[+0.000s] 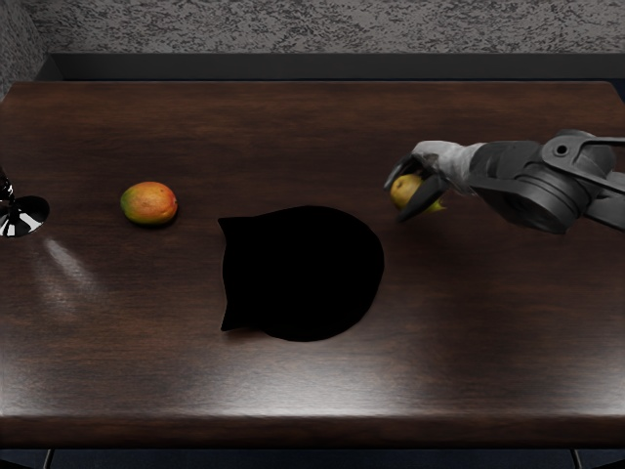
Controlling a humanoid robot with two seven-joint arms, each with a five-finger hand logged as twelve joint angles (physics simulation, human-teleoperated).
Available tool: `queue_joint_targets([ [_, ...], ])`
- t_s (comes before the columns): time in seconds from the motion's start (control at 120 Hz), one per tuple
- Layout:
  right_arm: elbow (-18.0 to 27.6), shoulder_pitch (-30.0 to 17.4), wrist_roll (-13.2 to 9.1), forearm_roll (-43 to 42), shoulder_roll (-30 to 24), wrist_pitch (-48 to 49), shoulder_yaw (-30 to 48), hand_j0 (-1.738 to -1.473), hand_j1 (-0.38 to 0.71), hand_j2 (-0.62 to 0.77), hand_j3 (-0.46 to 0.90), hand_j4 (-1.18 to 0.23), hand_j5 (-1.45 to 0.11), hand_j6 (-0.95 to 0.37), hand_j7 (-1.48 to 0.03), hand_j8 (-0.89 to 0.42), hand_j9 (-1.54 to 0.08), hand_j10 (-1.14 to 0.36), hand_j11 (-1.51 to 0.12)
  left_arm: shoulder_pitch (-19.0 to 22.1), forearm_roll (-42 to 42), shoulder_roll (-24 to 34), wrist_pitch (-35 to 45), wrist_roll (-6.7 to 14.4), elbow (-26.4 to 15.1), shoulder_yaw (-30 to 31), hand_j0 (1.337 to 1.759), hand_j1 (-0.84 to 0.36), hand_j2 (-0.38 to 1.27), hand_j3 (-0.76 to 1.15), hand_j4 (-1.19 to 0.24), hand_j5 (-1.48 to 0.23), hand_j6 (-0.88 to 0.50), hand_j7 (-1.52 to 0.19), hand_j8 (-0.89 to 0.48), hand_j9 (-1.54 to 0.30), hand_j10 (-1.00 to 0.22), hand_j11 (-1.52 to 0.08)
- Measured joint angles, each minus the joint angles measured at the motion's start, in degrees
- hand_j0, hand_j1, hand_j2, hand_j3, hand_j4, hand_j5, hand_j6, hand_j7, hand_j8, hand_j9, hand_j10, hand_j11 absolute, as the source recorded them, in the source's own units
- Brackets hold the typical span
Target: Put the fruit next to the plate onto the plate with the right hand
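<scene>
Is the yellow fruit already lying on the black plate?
No, the right robot hand grips the yellow fruit to the right of the black plate, apart from it.

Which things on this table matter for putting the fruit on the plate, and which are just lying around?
In the job:
right hand, fingers around the yellow fruit
black plate

Just lying about:
orange-red fruit, left of the plate
shiny object at the picture's left edge
</scene>
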Motion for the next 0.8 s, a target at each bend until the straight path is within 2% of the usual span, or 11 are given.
queue_joint_targets([
  [0.275, -3.3, 0.2, 0.0, 3.2, 13.0, 3.5, 5.1, -1.637, 0.34, 0.11, 0.00, -0.60, -1.15, -0.25, -1.13, -0.17, -1.17, -0.14, -1.17, 0.0, 0.0, 0.0, 0.0, 0.0, 0.0, 0.0, 1.658, 0.35, 0.00, 0.00, 0.00, 0.00, 0.00, 0.00, 0.00, 0.00, 0.00, 0.00],
  [0.442, -5.2, 0.1, 0.1, 3.3, 16.4, 3.9, 5.1, -1.636, 0.32, 0.09, 0.00, -0.60, -1.15, -0.26, -1.13, -0.18, -1.17, -0.15, -1.18, 0.0, 0.0, 0.0, 0.0, 0.0, 0.0, 0.0, 1.658, 0.35, 0.00, 0.00, 0.00, 0.00, 0.00, 0.00, 0.00, 0.00, 0.00, 0.00],
  [0.467, -5.3, 0.1, 0.1, 3.3, 16.5, 3.9, 5.0, -1.638, 0.30, 0.07, 0.00, -0.58, -1.08, -0.26, -1.07, -0.18, -1.10, -0.15, -1.11, 0.0, 0.0, 0.0, 0.0, 0.0, 0.0, 0.0, 1.658, 0.35, 0.00, 0.00, 0.00, 0.00, 0.00, 0.00, 0.00, 0.00, 0.00, 0.00],
  [0.525, -5.3, 0.0, 0.1, 3.2, 16.6, 4.0, 4.8, -1.643, 0.14, 0.05, 0.00, -0.44, -0.82, -0.20, -0.81, -0.14, -0.84, -0.12, -0.84, 0.0, 0.0, 0.0, 0.0, 0.0, 0.0, 0.0, 1.658, 0.35, 0.00, 0.00, 0.00, 0.00, 0.00, 0.00, 0.00, 0.00, 0.00, 0.00],
  [0.592, -5.1, -0.1, 0.1, 3.2, 16.5, 4.2, 4.8, -1.647, 0.01, 0.04, 0.00, -0.33, -0.60, -0.15, -0.59, -0.11, -0.61, -0.09, -0.62, 0.0, 0.0, 0.0, 0.0, 0.0, 0.0, 0.0, 1.658, 0.35, 0.00, 0.00, 0.00, 0.00, 0.00, 0.00, 0.00, 0.00, 0.00, 0.00],
  [0.642, -3.3, 0.0, 0.1, 3.4, 15.3, 5.1, 5.4, -1.650, -0.06, 0.03, 0.00, -0.26, -0.48, -0.12, -0.47, -0.09, -0.49, -0.08, -0.49, 0.0, 0.0, 0.0, 0.0, 0.0, 0.0, 0.0, 1.658, 0.35, 0.00, 0.00, 0.00, 0.00, 0.00, 0.00, 0.00, 0.00, 0.00, 0.00],
  [0.7, -0.3, 0.1, 0.1, 5.8, 11.3, 9.4, 9.2, -1.652, -0.12, 0.02, 0.00, -0.20, -0.37, -0.10, -0.36, -0.07, -0.37, -0.07, -0.37, 0.0, 0.0, 0.0, 0.0, 0.0, 0.0, 0.0, 1.658, 0.35, 0.00, 0.00, 0.00, 0.00, 0.00, 0.00, 0.00, 0.00, 0.00, 0.00],
  [0.8, 2.2, -1.9, 0.1, 15.9, -3.5, 26.5, 17.7, -1.654, -0.20, 0.01, 0.00, -0.13, -0.24, -0.07, -0.23, -0.05, -0.24, -0.05, -0.24, -1.0, 0.0, 0.0, 0.0, -0.1, 0.0, 0.0, 1.658, 0.35, 0.00, 0.00, 0.00, 0.00, 0.00, 0.00, 0.00, 0.00, 0.00, 0.00],
])
